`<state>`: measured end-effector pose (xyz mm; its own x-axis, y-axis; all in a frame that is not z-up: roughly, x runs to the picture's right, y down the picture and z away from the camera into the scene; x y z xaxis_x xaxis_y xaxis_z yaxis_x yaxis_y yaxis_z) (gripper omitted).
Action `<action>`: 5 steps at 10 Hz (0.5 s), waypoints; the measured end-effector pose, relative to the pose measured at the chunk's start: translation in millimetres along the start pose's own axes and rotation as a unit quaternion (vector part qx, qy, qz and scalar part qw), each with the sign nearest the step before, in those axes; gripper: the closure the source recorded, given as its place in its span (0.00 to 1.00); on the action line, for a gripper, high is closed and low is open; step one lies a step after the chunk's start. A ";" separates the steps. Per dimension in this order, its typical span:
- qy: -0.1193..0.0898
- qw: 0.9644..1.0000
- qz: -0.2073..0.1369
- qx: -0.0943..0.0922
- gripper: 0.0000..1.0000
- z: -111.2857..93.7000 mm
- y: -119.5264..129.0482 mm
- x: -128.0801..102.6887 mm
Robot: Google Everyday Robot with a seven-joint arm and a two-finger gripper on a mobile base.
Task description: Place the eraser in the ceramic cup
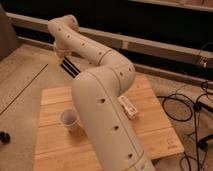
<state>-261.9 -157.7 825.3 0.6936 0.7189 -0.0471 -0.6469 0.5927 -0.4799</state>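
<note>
The ceramic cup [69,120] stands upright on the left part of the wooden table [55,97]; it is small, white and looks empty. My arm rises from the lower middle and bends back to the upper left. The gripper [61,54] hangs beyond the table's far left edge, high above the floor and well behind the cup. The gripper [71,68], black and long with pale stripes, slants down to the right and is shut, with no eraser to be seen in it. The arm hides the middle of the table.
A white oblong object [128,106] lies on the table right of the arm. Black cables [186,102] and stands lie on the floor at the right. A long rail [160,47] and a dark wall run along the back.
</note>
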 end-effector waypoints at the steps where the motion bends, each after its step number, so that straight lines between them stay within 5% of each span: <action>1: -0.010 1.000 -0.005 -0.004 1.00 -7.5 17.4 2.7; 5: -0.031 0.999 0.017 -0.022 1.00 -27.8 79.7 50.6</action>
<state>-269.5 -84.2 760.3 0.6500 0.7599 -0.0104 -0.6538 0.5521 -0.5174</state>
